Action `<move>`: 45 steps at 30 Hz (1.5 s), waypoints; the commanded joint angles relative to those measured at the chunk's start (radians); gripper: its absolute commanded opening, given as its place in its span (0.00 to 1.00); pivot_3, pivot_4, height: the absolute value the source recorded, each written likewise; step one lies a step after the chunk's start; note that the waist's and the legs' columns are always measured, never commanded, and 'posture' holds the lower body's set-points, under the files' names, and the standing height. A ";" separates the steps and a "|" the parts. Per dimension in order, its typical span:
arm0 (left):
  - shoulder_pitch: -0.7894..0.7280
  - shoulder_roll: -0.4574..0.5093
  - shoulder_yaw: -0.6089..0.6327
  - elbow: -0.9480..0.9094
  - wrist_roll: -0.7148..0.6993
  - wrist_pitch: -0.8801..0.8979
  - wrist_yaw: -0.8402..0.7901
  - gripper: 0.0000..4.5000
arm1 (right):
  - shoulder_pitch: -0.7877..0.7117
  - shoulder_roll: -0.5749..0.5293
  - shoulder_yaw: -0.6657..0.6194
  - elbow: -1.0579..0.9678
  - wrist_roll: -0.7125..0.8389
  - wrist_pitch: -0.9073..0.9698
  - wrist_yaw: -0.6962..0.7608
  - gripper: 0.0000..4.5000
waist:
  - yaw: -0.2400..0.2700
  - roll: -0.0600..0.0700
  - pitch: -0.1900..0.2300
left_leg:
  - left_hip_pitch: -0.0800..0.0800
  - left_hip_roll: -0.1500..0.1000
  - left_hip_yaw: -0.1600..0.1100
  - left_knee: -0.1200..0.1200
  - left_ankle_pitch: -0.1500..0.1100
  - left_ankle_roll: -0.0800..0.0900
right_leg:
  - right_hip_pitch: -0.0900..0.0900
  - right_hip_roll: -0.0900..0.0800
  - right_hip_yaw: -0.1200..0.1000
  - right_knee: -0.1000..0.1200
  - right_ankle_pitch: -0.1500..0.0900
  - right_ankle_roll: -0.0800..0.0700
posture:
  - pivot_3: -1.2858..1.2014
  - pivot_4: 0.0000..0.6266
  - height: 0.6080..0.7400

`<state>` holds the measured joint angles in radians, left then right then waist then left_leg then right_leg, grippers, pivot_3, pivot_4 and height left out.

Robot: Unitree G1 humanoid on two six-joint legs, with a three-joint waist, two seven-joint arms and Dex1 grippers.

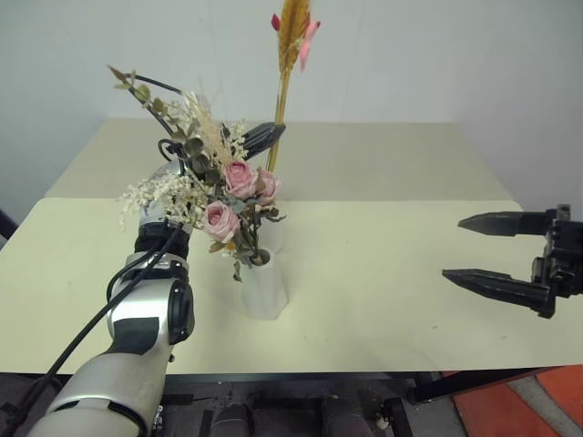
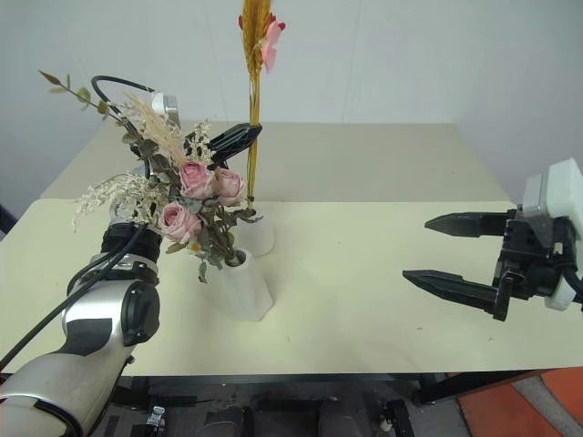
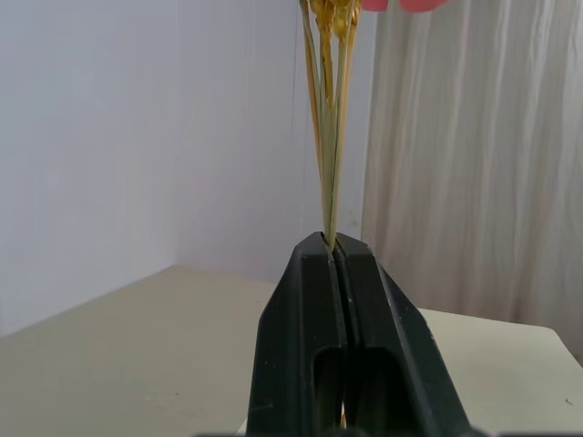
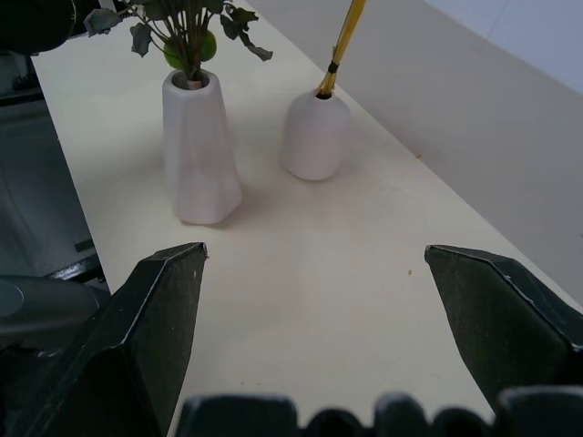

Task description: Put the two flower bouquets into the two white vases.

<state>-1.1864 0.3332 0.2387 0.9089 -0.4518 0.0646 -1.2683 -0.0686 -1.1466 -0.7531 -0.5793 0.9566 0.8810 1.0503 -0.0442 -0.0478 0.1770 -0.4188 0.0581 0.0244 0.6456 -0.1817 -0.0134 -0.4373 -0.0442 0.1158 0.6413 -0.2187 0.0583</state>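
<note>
The bushy rose bouquet (image 1: 228,187) stands with its stems in the taller faceted white vase (image 1: 264,291) near the table's front. Just behind it is the rounded white vase (image 4: 314,135), and the lower end of the golden wheat-like stalk bundle (image 1: 291,36) sits in its mouth. My left gripper (image 1: 271,135) is shut on that stalk about halfway up; the left wrist view shows its fingers (image 3: 305,300) pressed together around the stalks (image 3: 330,137). My right gripper (image 1: 453,248) hangs open over the table's right side, well away from both vases and holding nothing.
The cream table (image 1: 392,300) has bare surface between the vases and my right gripper. A second cream tabletop (image 1: 383,155) stands behind it against a white wall. A black cable (image 1: 137,269) loops along my left arm. Orange floor (image 1: 537,410) lies past the front right corner.
</note>
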 commanded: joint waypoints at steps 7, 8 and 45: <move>-0.025 -0.004 0.014 -0.008 -0.013 -0.015 -0.001 0.00 | -0.009 -0.031 -0.028 -0.001 0.008 -0.005 -0.003 1.00 | 0.000 0.000 0.000 | 0.000 0.000 0.000 0.000 0.000 0.000 | 0.000 0.000 0.000 0.000 0.000 0.000 | 0.52 0.24 1.00; -0.029 -0.004 0.016 -0.008 -0.014 -0.015 -0.001 0.00 | -0.009 -0.032 -0.028 -0.001 0.009 -0.005 -0.003 1.00 | 0.000 0.000 0.000 | 0.000 0.000 0.000 0.000 0.000 0.000 | 0.000 0.000 0.000 0.000 0.000 0.000 | 0.52 0.24 1.00; -0.050 -0.014 0.024 0.078 0.013 -0.073 0.003 0.00 | -0.010 -0.060 -0.053 0.010 0.011 0.012 0.014 1.00 | 0.001 0.000 0.000 | 0.000 0.000 0.000 0.000 0.000 0.000 | 0.000 0.000 0.000 0.000 0.000 0.000 | 0.52 0.24 1.00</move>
<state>-1.2130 0.3173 0.2587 0.9972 -0.4361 0.0200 -1.2663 -0.0736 -1.1884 -0.7582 -0.5603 0.9633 0.8858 1.0664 -0.0436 -0.0479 0.1770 -0.4190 0.0579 0.0242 0.6456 -0.1817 -0.0134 -0.4373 -0.0441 0.1158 0.6412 -0.2188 0.0583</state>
